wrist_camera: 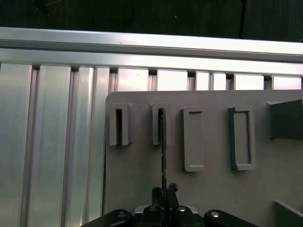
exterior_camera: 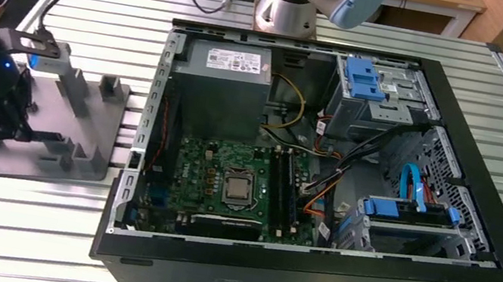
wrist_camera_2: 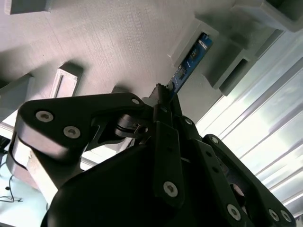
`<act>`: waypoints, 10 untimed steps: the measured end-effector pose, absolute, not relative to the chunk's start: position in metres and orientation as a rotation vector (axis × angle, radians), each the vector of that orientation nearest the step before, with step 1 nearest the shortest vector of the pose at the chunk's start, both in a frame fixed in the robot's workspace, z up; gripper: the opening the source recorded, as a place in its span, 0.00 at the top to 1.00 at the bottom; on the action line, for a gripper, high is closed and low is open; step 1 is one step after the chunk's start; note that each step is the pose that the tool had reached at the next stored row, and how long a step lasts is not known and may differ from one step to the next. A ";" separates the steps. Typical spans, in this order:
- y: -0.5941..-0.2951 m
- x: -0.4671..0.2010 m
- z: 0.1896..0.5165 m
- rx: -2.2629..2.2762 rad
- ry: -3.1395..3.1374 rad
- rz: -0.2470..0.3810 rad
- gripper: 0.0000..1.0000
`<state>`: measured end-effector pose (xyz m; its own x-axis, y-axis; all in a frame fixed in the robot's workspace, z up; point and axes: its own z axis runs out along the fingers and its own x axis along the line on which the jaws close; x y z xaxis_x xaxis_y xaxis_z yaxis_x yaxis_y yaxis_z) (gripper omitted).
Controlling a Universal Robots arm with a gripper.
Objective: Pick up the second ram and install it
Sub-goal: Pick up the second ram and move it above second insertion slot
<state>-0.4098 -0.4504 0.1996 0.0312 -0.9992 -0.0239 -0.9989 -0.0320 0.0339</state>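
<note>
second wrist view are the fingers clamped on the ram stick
Yes, the fingers pinch the middle of the ram stick, whose far end reaches a slot on the grey holder.

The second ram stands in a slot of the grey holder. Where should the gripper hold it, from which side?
Near its middle, across the two flat faces, coming straight down toward the grey holder. The second ram is thin and its ends sit in slots; the gripper grips it near the middle.

My arm bends down at the exterior view's left; my end effector (wrist_camera_2: 164,97) pinches the second ram (wrist_camera_2: 190,59).
</note>
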 end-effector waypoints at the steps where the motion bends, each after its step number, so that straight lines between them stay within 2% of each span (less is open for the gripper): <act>1: -0.450 -0.410 0.202 2.250 -2.180 -0.064 0.86; 10: -0.450 -0.410 0.218 2.251 -2.181 -0.065 0.86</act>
